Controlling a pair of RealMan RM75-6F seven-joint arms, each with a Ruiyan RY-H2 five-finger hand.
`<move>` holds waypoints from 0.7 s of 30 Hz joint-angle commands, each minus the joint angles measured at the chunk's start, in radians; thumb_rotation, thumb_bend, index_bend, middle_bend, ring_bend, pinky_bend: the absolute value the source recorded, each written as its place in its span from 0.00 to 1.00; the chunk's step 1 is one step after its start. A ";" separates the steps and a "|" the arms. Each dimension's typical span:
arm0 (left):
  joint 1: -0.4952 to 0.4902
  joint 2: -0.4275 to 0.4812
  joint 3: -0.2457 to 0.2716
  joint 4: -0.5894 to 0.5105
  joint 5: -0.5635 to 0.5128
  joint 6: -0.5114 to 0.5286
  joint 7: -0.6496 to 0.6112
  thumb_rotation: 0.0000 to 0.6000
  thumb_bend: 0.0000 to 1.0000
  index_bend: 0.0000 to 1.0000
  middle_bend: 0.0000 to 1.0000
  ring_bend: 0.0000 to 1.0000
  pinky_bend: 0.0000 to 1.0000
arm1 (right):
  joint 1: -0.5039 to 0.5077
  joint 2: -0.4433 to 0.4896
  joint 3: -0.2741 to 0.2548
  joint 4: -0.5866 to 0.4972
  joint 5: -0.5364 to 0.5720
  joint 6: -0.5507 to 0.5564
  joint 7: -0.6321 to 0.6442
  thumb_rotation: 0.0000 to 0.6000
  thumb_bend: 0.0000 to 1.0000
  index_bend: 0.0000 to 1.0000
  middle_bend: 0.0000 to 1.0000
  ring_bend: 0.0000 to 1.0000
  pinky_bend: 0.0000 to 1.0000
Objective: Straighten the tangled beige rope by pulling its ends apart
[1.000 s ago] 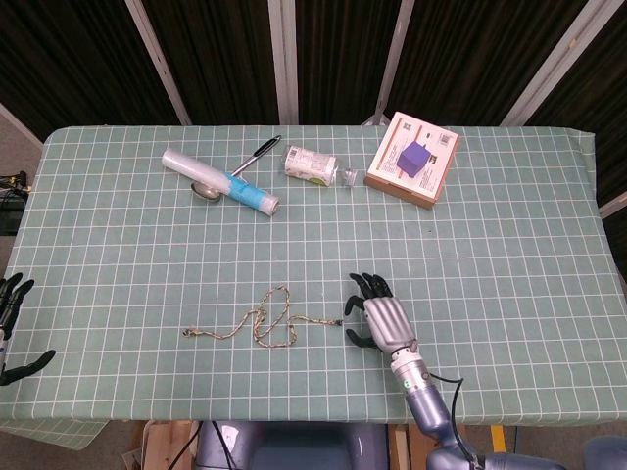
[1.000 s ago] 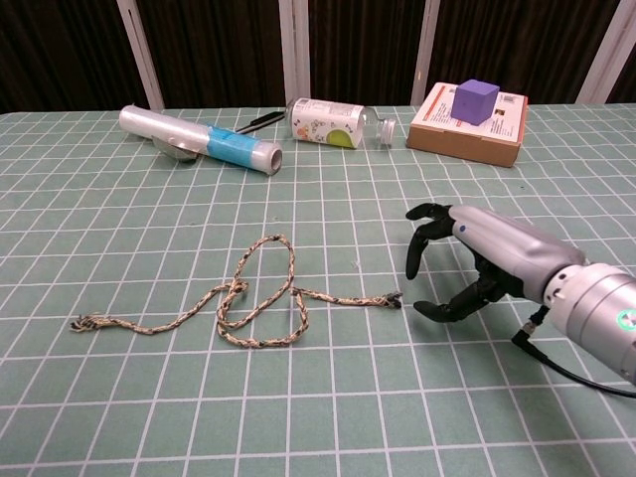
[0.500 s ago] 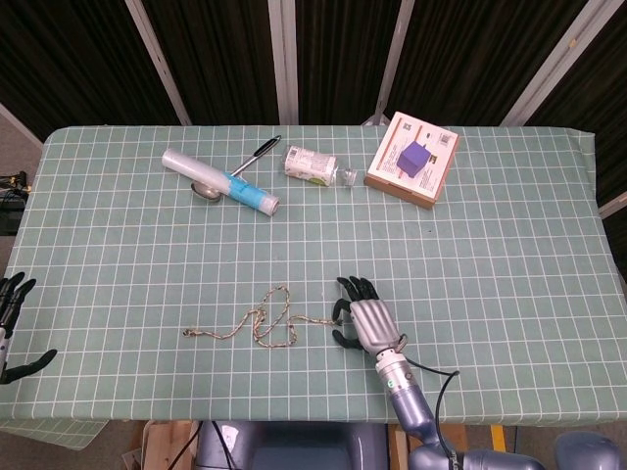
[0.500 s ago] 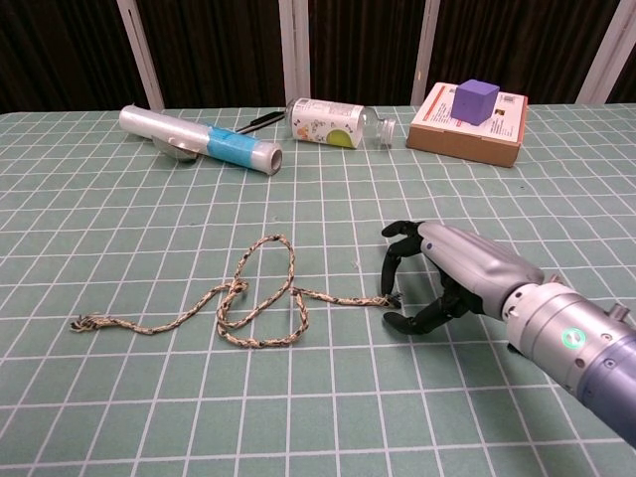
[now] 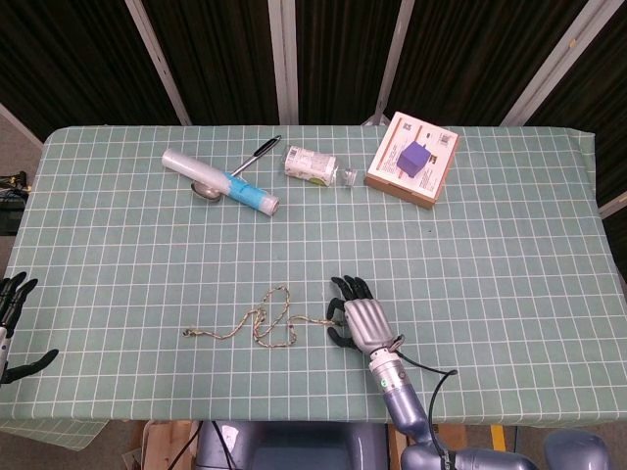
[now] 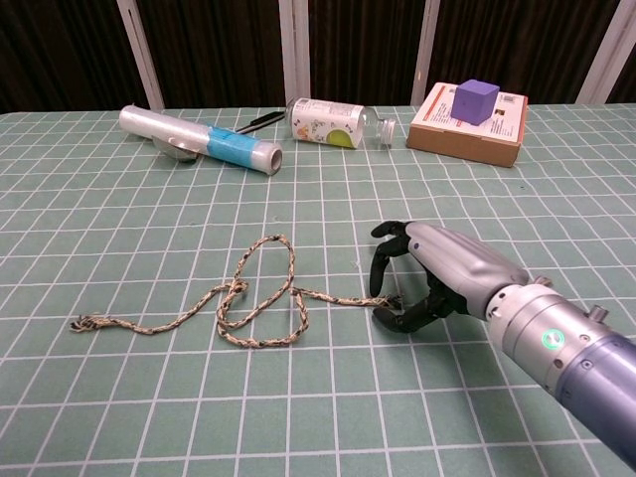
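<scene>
The beige rope (image 5: pixel 265 318) (image 6: pixel 248 298) lies in loose loops on the green checked tablecloth, near the front middle. Its left end (image 6: pixel 81 322) trails off to the left. Its right end reaches under my right hand (image 5: pixel 361 318) (image 6: pixel 437 273), whose fingers arch over it with the thumb just below; fingers and thumb stand apart, and I see no clear pinch on the rope. My left hand (image 5: pixel 15 328) hangs off the table's left front corner with fingers spread, holding nothing, far from the rope.
Along the back lie a clear plastic roll with blue tape (image 5: pixel 220 181) (image 6: pixel 204 139), a spoon with a black handle, a small bottle on its side (image 5: pixel 312 164) (image 6: pixel 328 122), and a flat box (image 5: pixel 439 162) (image 6: pixel 497 139) with a purple cube (image 5: pixel 414 156) on it.
My right hand has slid left across the cloth, from beside the rope's right end to over it. The rope and the left hand have not moved.
</scene>
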 commanded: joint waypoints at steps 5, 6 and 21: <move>-0.001 0.001 0.000 -0.001 -0.002 -0.002 -0.003 1.00 0.01 0.00 0.00 0.00 0.00 | 0.003 -0.009 0.002 0.008 0.012 0.000 -0.008 1.00 0.39 0.57 0.14 0.00 0.00; -0.001 0.002 0.000 -0.002 -0.002 -0.002 -0.004 1.00 0.01 0.00 0.00 0.00 0.00 | 0.004 -0.011 0.002 0.009 0.015 0.000 -0.010 1.00 0.39 0.57 0.14 0.00 0.00; -0.006 0.003 0.007 -0.005 0.005 -0.013 0.006 1.00 0.03 0.00 0.00 0.00 0.00 | 0.001 0.019 0.004 -0.037 0.021 0.019 -0.031 1.00 0.46 0.66 0.16 0.00 0.00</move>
